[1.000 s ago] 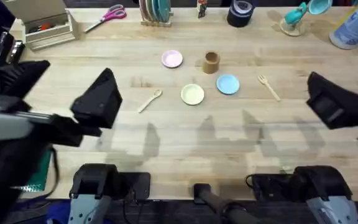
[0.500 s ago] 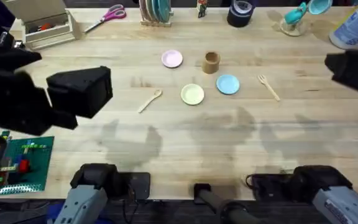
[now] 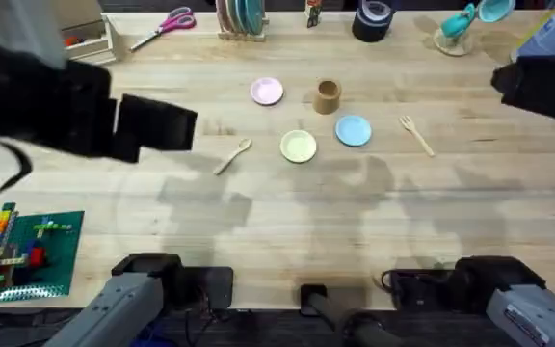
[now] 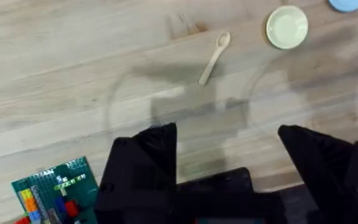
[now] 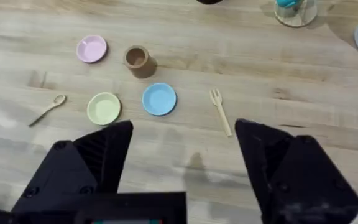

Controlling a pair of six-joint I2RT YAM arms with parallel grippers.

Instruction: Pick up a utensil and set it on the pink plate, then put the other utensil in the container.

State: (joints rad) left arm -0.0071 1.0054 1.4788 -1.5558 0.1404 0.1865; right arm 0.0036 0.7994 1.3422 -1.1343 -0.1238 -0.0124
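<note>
with both claws spread wide and empty, the left gripper [image 4: 225, 146] high above the spoon [image 3: 232, 155], which lies left of the yellow plate [image 3: 299, 146], we judge a misaligned descent could nudge it or deliver it off the far pink plate [image 3: 266, 92].

— How many little plates are on the bench [image 3: 287, 207]?
— Three: one pink plate [image 3: 267, 92], one yellow plate [image 3: 299, 146], one blue plate [image 3: 354, 130].
— And the wooden things?
— One spoon [image 3: 231, 155], one fork [image 3: 416, 134], one brown cup [image 3: 328, 95].
</note>
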